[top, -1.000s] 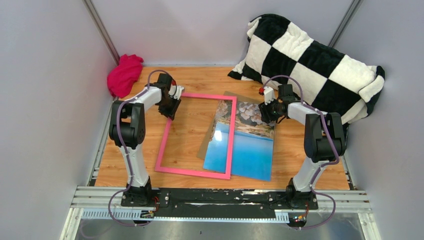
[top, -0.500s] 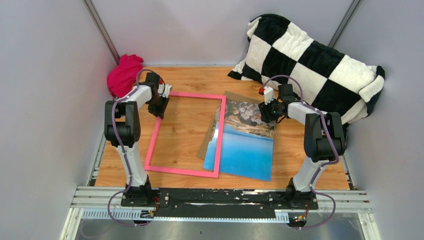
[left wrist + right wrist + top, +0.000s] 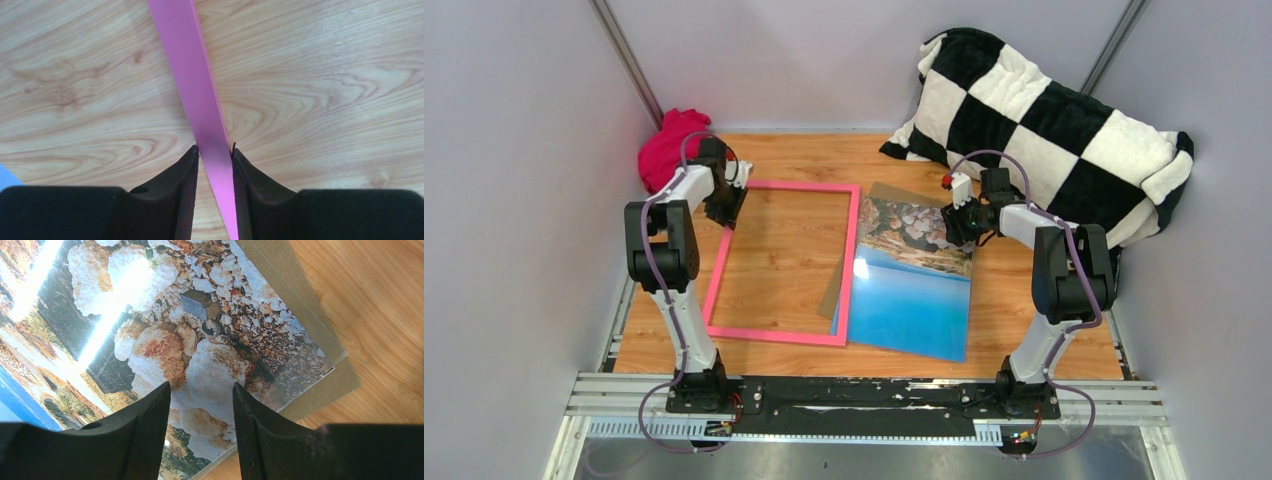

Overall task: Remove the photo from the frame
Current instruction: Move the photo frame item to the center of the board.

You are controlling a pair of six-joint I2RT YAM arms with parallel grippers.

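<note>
From above, right of the frame (image 3: 804, 186): photo (image 3: 914, 300) flat, touching its right bar. Left wrist: left gripper (image 3: 214, 150) clamped on frame's bar. Right wrist: right gripper (image 3: 201, 386) spread above photo. Likely step: parting them; next, drawing frame clear, releasing.

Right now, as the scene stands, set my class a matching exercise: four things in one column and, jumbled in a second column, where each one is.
Column one
1. frame
2. photo
3. magenta cloth
4. chequered blanket

Column two
a. bunched in the far left corner of the table
b. clamped in the left pincer
c. heaped at the far right
d. lying on a brown board, under the open right pincer

Pairs: 1-b, 2-d, 3-a, 4-c
</note>
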